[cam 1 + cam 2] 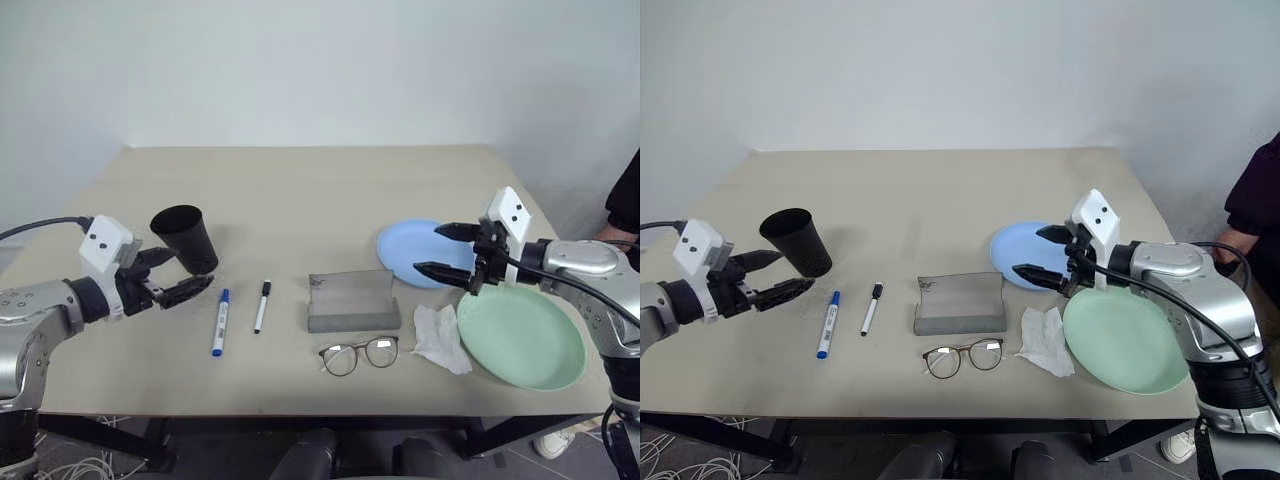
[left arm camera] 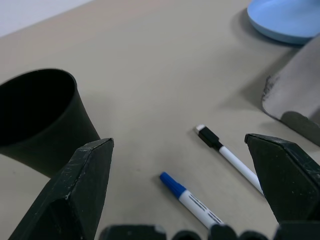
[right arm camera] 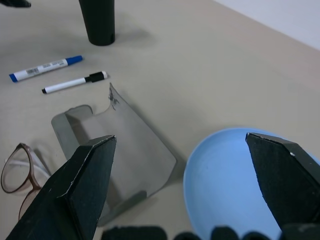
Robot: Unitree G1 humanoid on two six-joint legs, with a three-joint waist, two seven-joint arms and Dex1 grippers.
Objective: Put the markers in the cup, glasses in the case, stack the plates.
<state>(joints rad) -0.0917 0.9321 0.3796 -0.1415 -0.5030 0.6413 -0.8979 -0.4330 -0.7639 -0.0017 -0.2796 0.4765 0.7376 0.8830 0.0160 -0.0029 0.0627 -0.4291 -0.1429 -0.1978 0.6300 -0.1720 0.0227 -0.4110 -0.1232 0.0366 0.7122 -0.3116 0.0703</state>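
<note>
On the beige table lie a blue-capped marker (image 1: 219, 322) and a shorter black-capped marker (image 1: 261, 306), side by side. The black cup (image 1: 184, 238) stands upright behind them to the left. My left gripper (image 1: 178, 273) hovers open just in front of the cup, holding nothing. The grey case (image 1: 352, 300) lies open at the centre, with the glasses (image 1: 359, 354) in front of it. A light blue plate (image 1: 415, 251) and a larger green plate (image 1: 522, 337) sit on the right. My right gripper (image 1: 444, 250) hangs open above the blue plate.
A crumpled white tissue (image 1: 440, 338) lies between the case and the green plate. A person's dark sleeve (image 1: 1252, 195) shows at the right edge. The green plate reaches close to the table's front right corner. A cable (image 1: 45, 226) runs off my left arm.
</note>
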